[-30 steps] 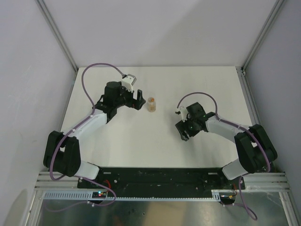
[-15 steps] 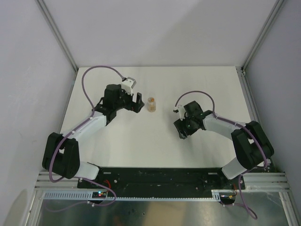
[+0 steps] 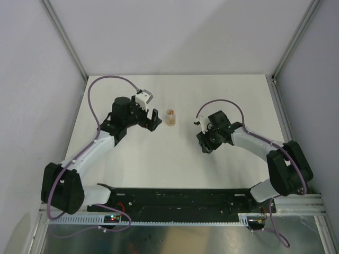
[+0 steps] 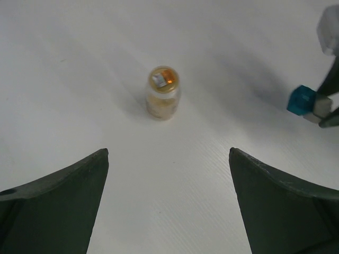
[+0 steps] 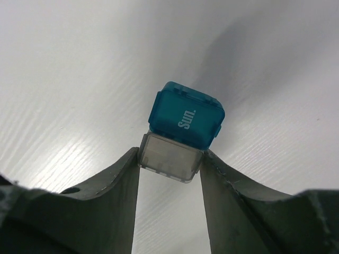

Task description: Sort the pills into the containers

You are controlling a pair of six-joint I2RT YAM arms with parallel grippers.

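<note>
Amber vial, one, upright on table, well off every edge, open room all round. Teal box, one, pinched at grey flap by right gripper. Left gripper spread wide, short of vial.

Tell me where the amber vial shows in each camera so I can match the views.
Top external: amber vial stands upright mid-table, just right of the left claw.
Left wrist: upper middle, ahead of the open claw.
Right wrist: not in it.
Shared landmark: the teal box gripped by the right claw, also at the left wrist view's right edge.
</note>
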